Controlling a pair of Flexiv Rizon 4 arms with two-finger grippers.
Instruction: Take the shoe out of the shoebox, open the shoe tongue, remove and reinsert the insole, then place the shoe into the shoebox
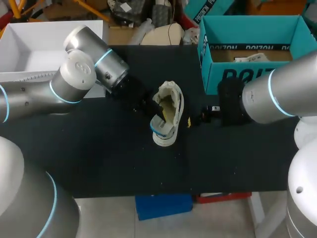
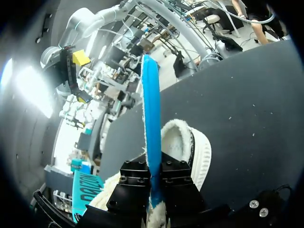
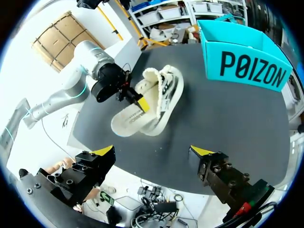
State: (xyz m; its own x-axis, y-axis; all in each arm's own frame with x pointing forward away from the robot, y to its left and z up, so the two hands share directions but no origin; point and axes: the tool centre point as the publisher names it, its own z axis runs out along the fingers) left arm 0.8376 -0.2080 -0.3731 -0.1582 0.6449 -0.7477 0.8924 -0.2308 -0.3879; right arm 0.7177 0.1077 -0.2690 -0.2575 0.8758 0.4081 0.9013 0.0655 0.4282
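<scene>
A cream shoe (image 1: 171, 101) with fluffy lining stands upright on the black table, mid-table. Its insole (image 1: 162, 133), cream with a blue underside, sticks out of the shoe's opening toward the table's front. My left gripper (image 1: 148, 107) is at the shoe's left side, shut on the insole (image 2: 152, 109), whose blue edge stands up between the black fingers (image 2: 135, 183). In the right wrist view the shoe (image 3: 166, 90) and insole (image 3: 127, 124) lie ahead of my right gripper (image 3: 154, 152), which is open, empty and clear of them. The teal shoebox (image 1: 247, 74) stands at the back right.
A white open box (image 1: 29, 49) sits at the back left, behind my left arm. My right gripper (image 1: 197, 120) hovers just right of the shoe, in front of the shoebox (image 3: 247, 69). Bare black table surface (image 1: 124, 168) runs along the front.
</scene>
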